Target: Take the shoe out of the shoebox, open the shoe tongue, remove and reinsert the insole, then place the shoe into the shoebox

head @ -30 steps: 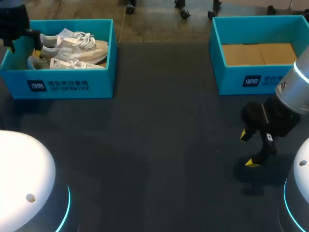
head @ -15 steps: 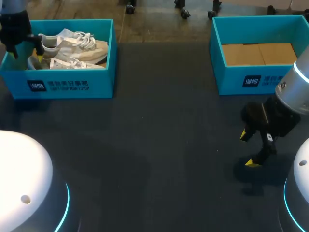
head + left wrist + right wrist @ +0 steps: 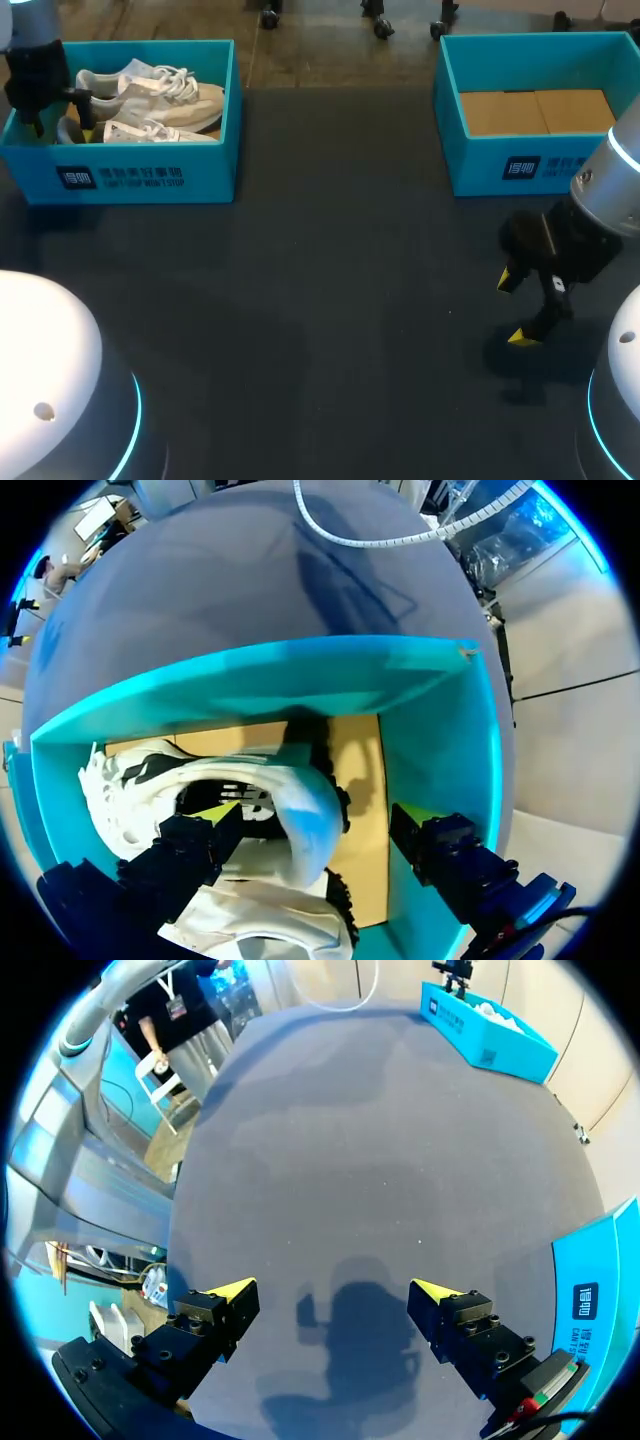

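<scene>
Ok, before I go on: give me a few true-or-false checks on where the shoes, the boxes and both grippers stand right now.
1. The shoes lie in the left shoebox. True.
2. The left gripper is shut on a shoe. False: it is open, with a heel between its fingers and the finger by the box wall clear of it.
3. The right shoebox holds a shoe. False: only brown cardboard shows in it.
4. The right gripper is open over the table, with nothing between its fingers. True.
</scene>
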Motion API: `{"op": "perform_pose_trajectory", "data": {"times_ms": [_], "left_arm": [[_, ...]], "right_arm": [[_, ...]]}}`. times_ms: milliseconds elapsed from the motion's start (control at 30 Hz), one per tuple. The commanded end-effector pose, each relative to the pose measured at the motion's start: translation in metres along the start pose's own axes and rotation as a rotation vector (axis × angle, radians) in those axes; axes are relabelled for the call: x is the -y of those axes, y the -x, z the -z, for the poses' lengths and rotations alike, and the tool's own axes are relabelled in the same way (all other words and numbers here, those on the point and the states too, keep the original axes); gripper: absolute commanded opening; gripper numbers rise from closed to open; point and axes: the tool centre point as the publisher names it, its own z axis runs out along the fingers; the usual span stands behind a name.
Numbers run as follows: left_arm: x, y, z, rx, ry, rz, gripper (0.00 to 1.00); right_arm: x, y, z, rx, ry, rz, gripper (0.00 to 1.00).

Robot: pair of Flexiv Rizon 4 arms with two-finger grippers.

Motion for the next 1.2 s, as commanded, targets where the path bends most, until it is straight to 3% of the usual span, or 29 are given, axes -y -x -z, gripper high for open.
{"op": "perform_pose_trajectory", "data": {"times_ms": [33, 133, 433, 667, 800, 833, 900, 933, 1200], "left_arm": [[-0.001, 0.0, -0.009, -0.001, 0.0, 0.006, 0.92], [0.0, 0.0, -0.012, -0.005, -0.003, 0.014, 0.84], [0.0, 0.0, -0.022, -0.005, -0.012, 0.045, 0.75], [0.002, -0.001, -0.028, -0.009, -0.022, 0.051, 0.51], [0.002, -0.001, -0.029, -0.013, -0.021, 0.064, 0.47], [0.002, -0.001, -0.029, -0.013, -0.021, 0.064, 0.38], [0.001, -0.002, -0.029, -0.017, -0.019, 0.068, 0.07], [0.001, -0.002, -0.029, -0.017, -0.019, 0.067, 0.0], [0.001, -0.008, -0.027, -0.033, -0.018, 0.078, 0.0]], "right_arm": [[0.0, -0.001, 0.0, 0.001, -0.003, -0.001, 1.0], [0.0, -0.001, 0.0, 0.001, -0.003, -0.001, 1.0], [0.0, -0.001, 0.0, 0.001, -0.003, -0.001, 1.0], [0.0, -0.001, 0.0, 0.001, -0.003, -0.001, 1.0], [0.0, -0.001, 0.0, 0.001, -0.003, -0.001, 1.0], [0.0, -0.001, 0.0, 0.001, -0.003, -0.001, 1.0], [0.0, -0.001, 0.0, 0.001, -0.003, -0.001, 1.0], [0.0, -0.001, 0.0, 0.001, -0.003, -0.001, 1.0], [0.0, -0.001, 0.0, 0.001, -0.003, -0.001, 1.0]]}}
